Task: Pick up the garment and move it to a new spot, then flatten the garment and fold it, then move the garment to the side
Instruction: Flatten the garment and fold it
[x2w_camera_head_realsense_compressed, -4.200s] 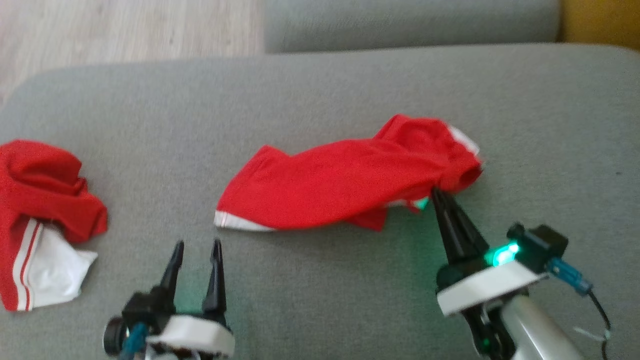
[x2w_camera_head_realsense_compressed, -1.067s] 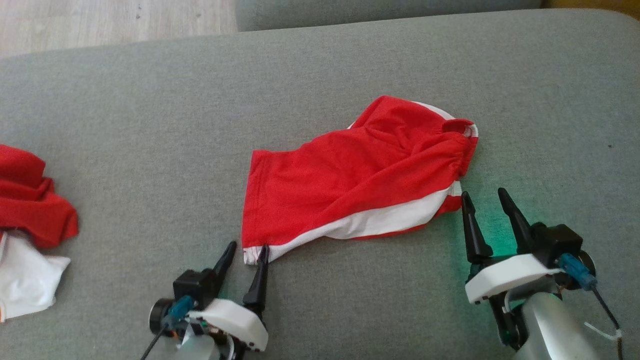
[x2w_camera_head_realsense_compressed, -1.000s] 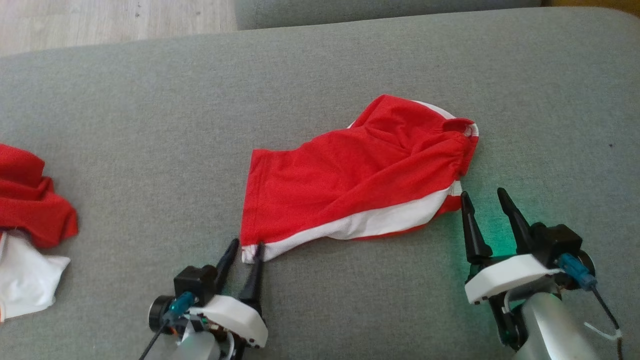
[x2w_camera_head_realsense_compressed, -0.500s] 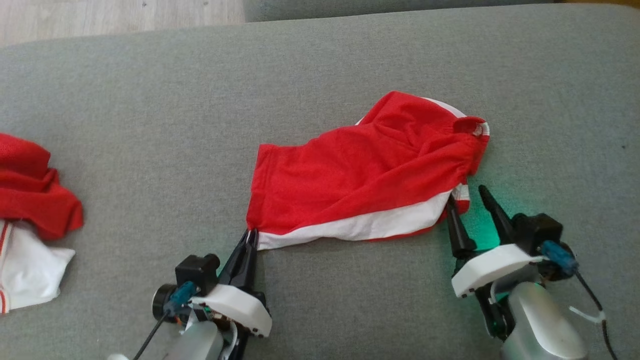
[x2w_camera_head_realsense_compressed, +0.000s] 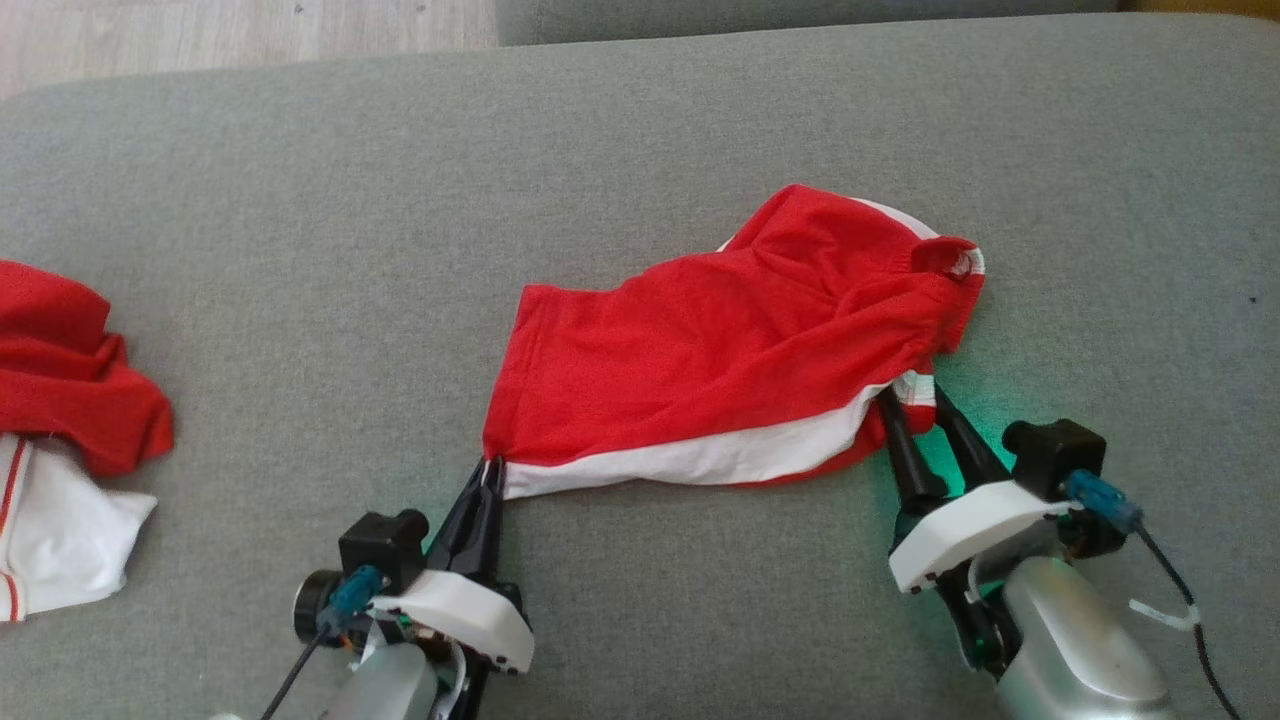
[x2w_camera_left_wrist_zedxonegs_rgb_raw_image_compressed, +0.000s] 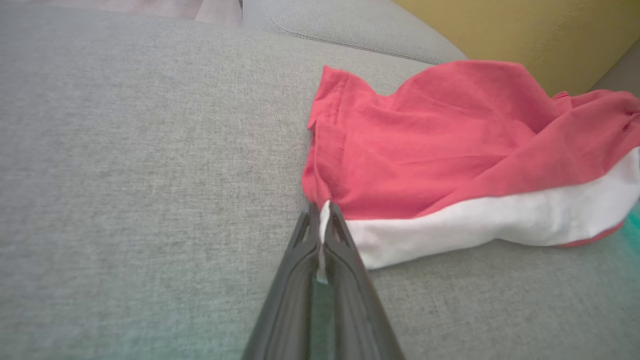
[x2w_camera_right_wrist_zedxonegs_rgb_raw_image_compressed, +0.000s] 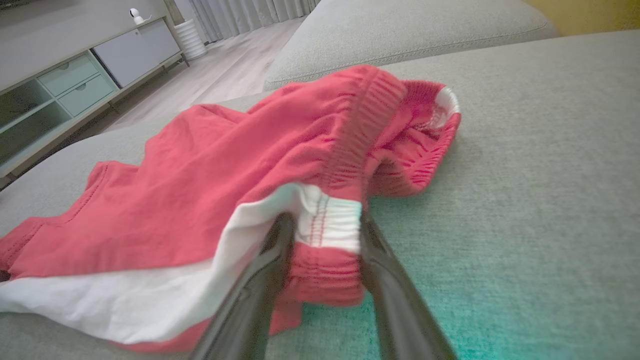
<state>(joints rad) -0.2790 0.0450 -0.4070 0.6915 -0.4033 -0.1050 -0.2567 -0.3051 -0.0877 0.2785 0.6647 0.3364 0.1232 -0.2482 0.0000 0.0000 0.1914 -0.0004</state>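
Observation:
The garment (x2w_camera_head_realsense_compressed: 720, 350) is a pair of red shorts with a white side stripe, lying rumpled on the grey sofa seat (x2w_camera_head_realsense_compressed: 300, 280). My left gripper (x2w_camera_head_realsense_compressed: 492, 465) is shut on the near left hem corner, where the white stripe ends; the left wrist view shows white cloth (x2w_camera_left_wrist_zedxonegs_rgb_raw_image_compressed: 440, 150) pinched between the closed fingers of that gripper (x2w_camera_left_wrist_zedxonegs_rgb_raw_image_compressed: 320, 210). My right gripper (x2w_camera_head_realsense_compressed: 912, 400) is at the near right end. In the right wrist view its fingers (x2w_camera_right_wrist_zedxonegs_rgb_raw_image_compressed: 325, 222) stand apart on either side of the elastic waistband corner of the garment (x2w_camera_right_wrist_zedxonegs_rgb_raw_image_compressed: 225, 175), close against the cloth.
A second red and white garment (x2w_camera_head_realsense_compressed: 60, 400) lies bunched at the seat's left edge. Wooden floor (x2w_camera_head_realsense_compressed: 200, 40) lies beyond the far left edge, and another grey cushion (x2w_camera_head_realsense_compressed: 800, 15) lies behind. A yellow cushion (x2w_camera_left_wrist_zedxonegs_rgb_raw_image_compressed: 525, 30) and a low cabinet (x2w_camera_right_wrist_zedxonegs_rgb_raw_image_compressed: 75, 75) stand further off.
My left gripper has shut on the hem corner. My right gripper has moved forward so its fingers straddle the waistband, and its fingers are now drawing closer together.

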